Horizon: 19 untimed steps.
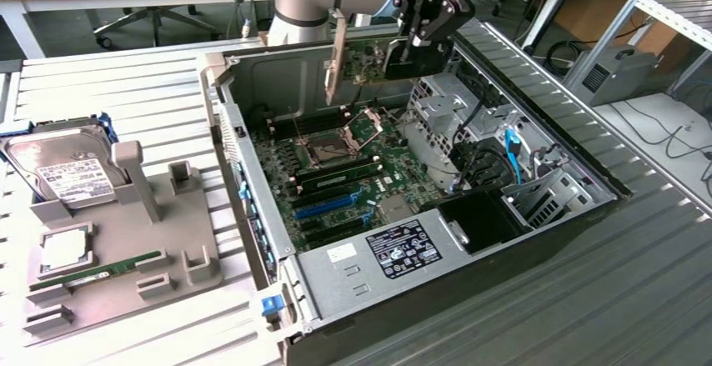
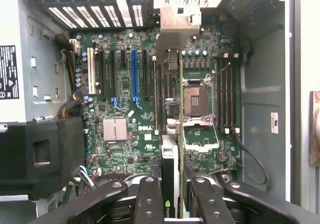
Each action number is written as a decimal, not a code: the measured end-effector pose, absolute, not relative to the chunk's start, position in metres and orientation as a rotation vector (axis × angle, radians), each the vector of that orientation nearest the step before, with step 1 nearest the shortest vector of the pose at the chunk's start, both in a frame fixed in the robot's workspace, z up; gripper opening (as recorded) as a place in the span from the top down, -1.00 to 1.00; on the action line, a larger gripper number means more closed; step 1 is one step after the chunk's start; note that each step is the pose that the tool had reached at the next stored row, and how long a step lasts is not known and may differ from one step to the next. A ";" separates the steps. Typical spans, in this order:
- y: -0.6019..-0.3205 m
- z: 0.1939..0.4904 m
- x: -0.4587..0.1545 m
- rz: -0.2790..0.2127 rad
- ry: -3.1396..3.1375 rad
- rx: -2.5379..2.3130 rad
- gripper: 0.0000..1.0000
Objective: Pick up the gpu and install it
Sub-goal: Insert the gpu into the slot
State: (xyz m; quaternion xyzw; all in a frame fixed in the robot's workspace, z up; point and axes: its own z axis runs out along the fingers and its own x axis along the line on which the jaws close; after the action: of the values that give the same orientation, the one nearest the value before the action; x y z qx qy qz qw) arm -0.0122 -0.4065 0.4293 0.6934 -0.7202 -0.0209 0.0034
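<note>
The gpu [image 1: 371,59] is a flat card with a long pale metal bracket [image 1: 333,57] on one end. It hangs on edge above the open computer case [image 1: 239,174], over the back part of the motherboard [image 1: 333,170]. My gripper [image 1: 425,39] is shut on it from above. In the wrist view I see the gpu [image 2: 170,164] edge-on between my black fingers [image 2: 149,199], and its bracket [image 2: 177,26] points toward the case's rear wall. The card sits above the board, between the blue slot [image 2: 134,78] and the CPU socket [image 2: 195,98], touching neither.
A grey fixture [image 1: 122,258] on the exterior view's left holds a hard drive [image 1: 67,170], a CPU [image 1: 65,249] and a green RAM stick [image 1: 95,273]. Inside the case are a drive cage [image 1: 445,99], black and blue cables [image 1: 501,153] and a power supply [image 1: 389,253].
</note>
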 end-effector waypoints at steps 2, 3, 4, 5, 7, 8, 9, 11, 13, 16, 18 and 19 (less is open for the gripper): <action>-0.406 0.429 -0.016 -0.066 -2.264 2.168 0.47; -0.406 0.429 -0.018 -0.066 -2.266 2.165 0.47; -0.406 0.429 -0.020 -0.066 -2.269 2.163 0.47; -0.406 0.429 -0.023 -0.066 -2.273 2.158 0.47; -0.406 0.429 -0.026 -0.066 -2.278 2.153 0.47; -0.406 0.429 -0.027 -0.066 -2.281 2.150 0.47; -0.406 0.429 -0.029 -0.066 -2.283 2.148 0.47; -0.406 0.429 -0.034 -0.066 -2.292 2.139 0.47; -0.406 0.429 -0.036 -0.066 -2.297 2.134 0.47; -0.406 0.429 -0.037 -0.066 -2.298 2.133 0.47; -0.406 0.429 -0.037 -0.066 -2.298 2.133 0.47; -0.406 0.429 -0.037 -0.066 -2.298 2.133 0.47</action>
State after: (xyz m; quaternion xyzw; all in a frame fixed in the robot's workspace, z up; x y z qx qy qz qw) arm -0.0369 -0.4065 0.4293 0.6801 -0.7328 -0.0210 0.0030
